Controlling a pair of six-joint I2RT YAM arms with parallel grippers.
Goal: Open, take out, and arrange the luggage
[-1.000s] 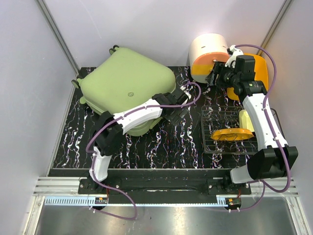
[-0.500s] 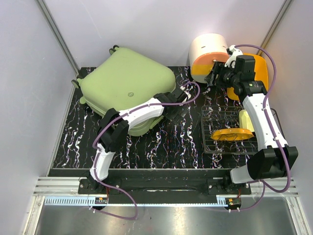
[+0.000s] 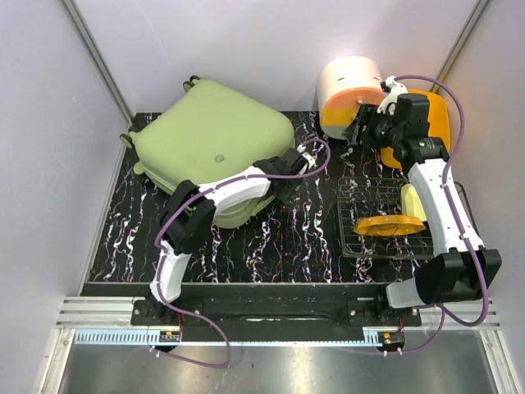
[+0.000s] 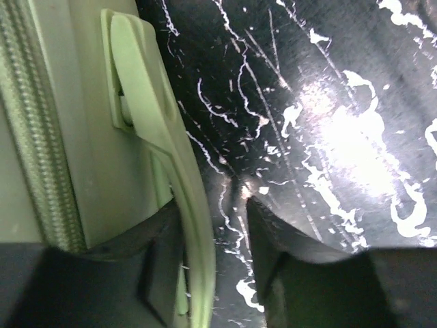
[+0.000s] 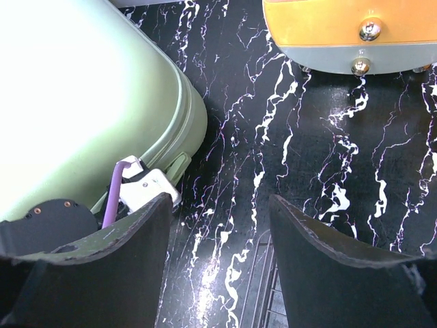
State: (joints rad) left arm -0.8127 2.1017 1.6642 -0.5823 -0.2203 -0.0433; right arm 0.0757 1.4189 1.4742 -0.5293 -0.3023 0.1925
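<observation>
Our pale green luggage (image 3: 209, 135) lies zipped shut just left of the left pincer (image 4: 213, 205), which straddles its side handle (image 4: 153, 116), not clamped. Right of that pincer, a wire basket (image 3: 361, 201) holds an orange disc (image 3: 387, 224). The right pincer (image 5: 218, 205) gapes empty beside the cream-and-orange drum (image 3: 349, 90). We can't see the luggage's insides.
</observation>
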